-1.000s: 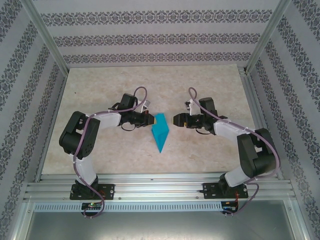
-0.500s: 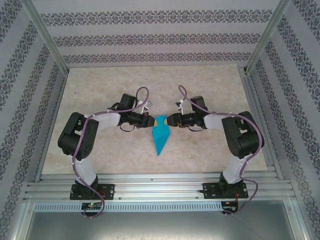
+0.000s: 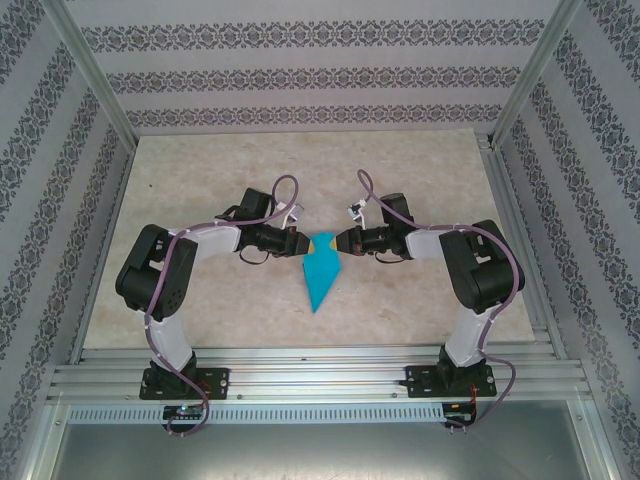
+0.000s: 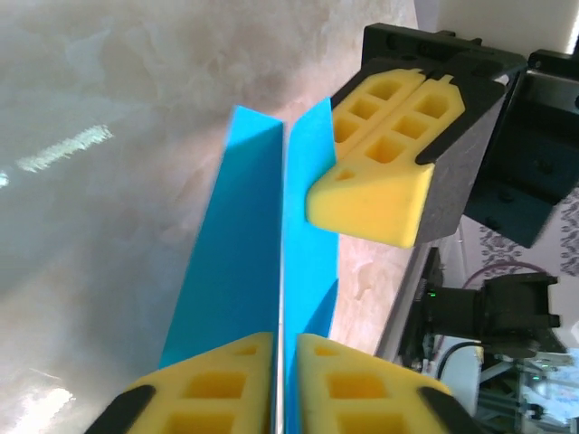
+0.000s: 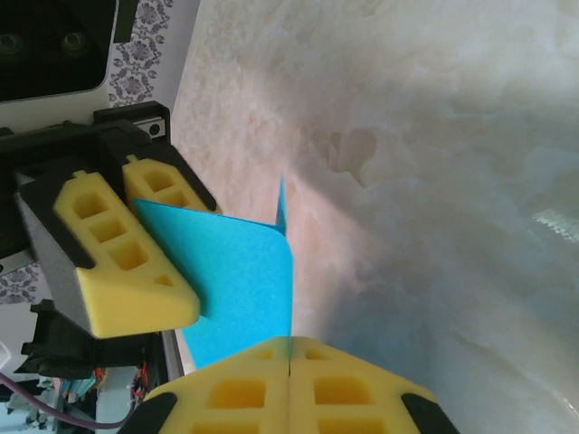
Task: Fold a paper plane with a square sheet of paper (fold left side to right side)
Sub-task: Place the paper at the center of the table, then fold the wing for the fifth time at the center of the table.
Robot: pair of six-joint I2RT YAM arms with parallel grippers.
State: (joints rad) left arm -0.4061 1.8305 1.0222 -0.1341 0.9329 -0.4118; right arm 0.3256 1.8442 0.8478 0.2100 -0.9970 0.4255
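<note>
The cyan-blue sheet of paper is folded into a narrow pointed paper plane point(image 3: 320, 275), its tip toward the near edge and its wide end held up between both grippers. My left gripper point(image 3: 303, 243) is at the wide end from the left. In the left wrist view its yellow pads point(image 4: 217, 380) stand slightly apart, with the paper's point(image 4: 240, 262) thin edge in the narrow gap. My right gripper point(image 3: 340, 242) comes from the right. Its pads point(image 5: 235, 389) are pressed together on the paper's point(image 5: 244, 280) folded edge.
The marble-patterned table point(image 3: 200, 160) lies bare around the paper. An aluminium frame rail point(image 3: 320, 375) runs along the near edge by the arm bases, and patterned walls close in the other three sides.
My right arm has swung left to the paper and its jaws have closed on it. My left jaws have parted slightly. The paper has barely shifted.
</note>
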